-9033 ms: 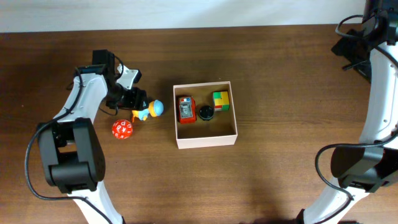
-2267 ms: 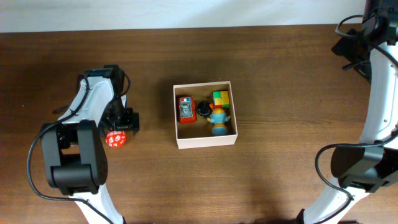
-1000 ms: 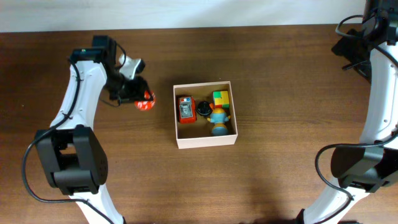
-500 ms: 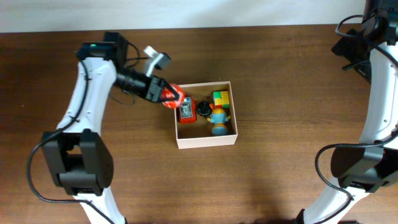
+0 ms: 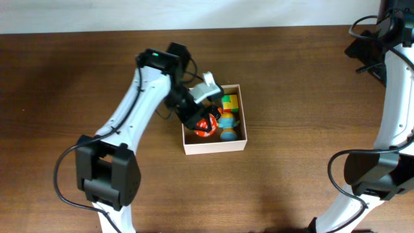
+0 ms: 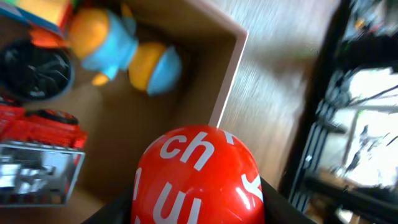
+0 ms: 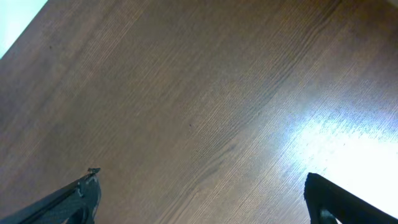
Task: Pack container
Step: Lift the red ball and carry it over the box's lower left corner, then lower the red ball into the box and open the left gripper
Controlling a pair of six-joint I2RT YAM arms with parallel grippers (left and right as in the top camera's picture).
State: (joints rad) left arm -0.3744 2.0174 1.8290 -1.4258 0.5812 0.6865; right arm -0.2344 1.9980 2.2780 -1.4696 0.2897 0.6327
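left fingers (image 6: pixel 275 208) clamped round glossy, rounded red toy (image 6: pixel 198 177) with white lettering, over square thin-walled container (image 5: pixel 213 148), tan cardboard floor, mid wood-grain counter (image 7: pixel 186 93); right fingers (image 7: pixel 68 199) spread wide, empty, near far right corner

Likely a robotics lab: left arm (image 5: pixel 132 107) and right arm (image 5: pixel 394 97) at a wooden table (image 5: pixel 291 188), blurred black framing (image 6: pixel 323 106) beside it

The overhead view looks straight down on the container (image 5: pixel 215 147) from afar, the left wrist view shares it, peering closely inside, while the right wrist view faces the counter (image 7: pixel 186 93) well apart from it.
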